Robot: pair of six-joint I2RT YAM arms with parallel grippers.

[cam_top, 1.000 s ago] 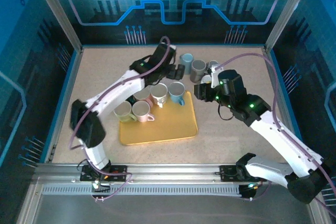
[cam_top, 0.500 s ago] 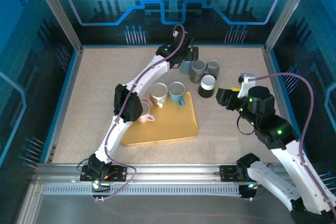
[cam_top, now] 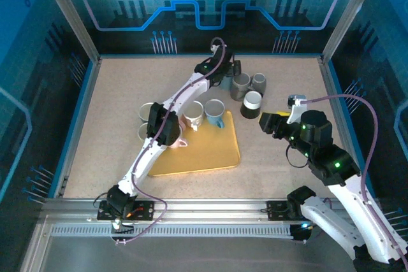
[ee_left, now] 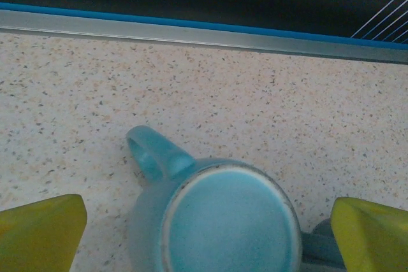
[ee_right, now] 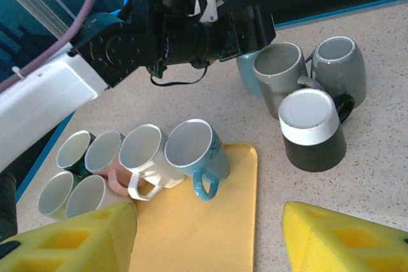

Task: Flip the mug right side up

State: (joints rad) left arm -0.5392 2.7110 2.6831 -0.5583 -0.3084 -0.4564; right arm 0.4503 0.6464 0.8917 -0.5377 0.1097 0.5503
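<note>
Pale-blue ceramic mug (ee_left: pixel 229 221) sits base-up between the left gripper's (ee_left: pixel 205 230) spread yellow fingers (ee_left: pixel 38 227), touching neither, its handle ahead of them. Right gripper (ee_right: pixel 207 240) hangs with fingers apart, gripping nothing.

Overhead and right wrist views share tray (cam_top: pixel 197 154); left wrist close above mug (ee_left: pixel 229 224).

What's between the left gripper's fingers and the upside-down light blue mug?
Left wrist view: bare table separates the light blue mug from one of the fingers of the left gripper; a grey mug's edge sits before the other.
</note>
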